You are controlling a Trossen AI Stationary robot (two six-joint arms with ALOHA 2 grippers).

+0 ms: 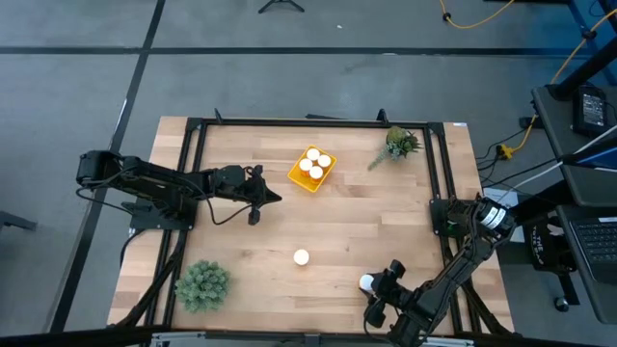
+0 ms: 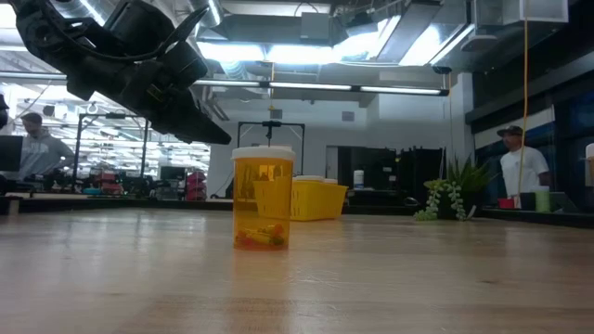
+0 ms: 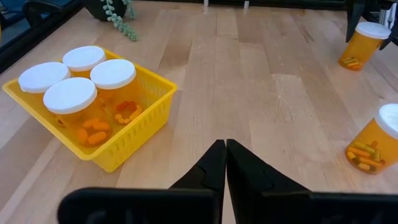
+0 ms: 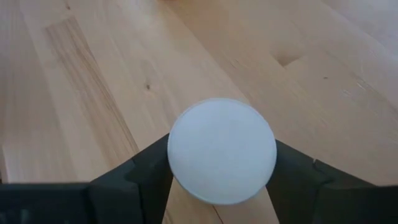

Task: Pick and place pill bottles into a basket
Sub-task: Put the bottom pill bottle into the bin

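Note:
The yellow basket [image 1: 311, 170] sits at the far middle of the table and holds several orange pill bottles with white caps [image 3: 69, 94]. One pill bottle [image 1: 301, 256] stands upright and alone on its base near the table's middle [image 2: 263, 199]. Another pill bottle [image 1: 366, 282] stands near the front right, and my right gripper [image 1: 371, 289] is shut on it. My left gripper [image 1: 272, 197] is shut and hovers above the table, to the near left of the basket, touching nothing [image 3: 224, 158]. My right gripper pinches the front-right bottle between its two fingers [image 4: 146, 171], one on each side of the round white cap [image 4: 222, 149]. The fingers slant down onto it from the table's near right side. The bottle is upright, its base [image 3: 349, 62] apparently on the table.
A bushy green plant [image 1: 203, 284] stands at the near left, and a trailing plant [image 1: 397, 145] at the far right. A black frame [image 1: 318, 122] runs along the table's edges. Bare wood lies between the basket and the lone bottle. People stand in the room behind.

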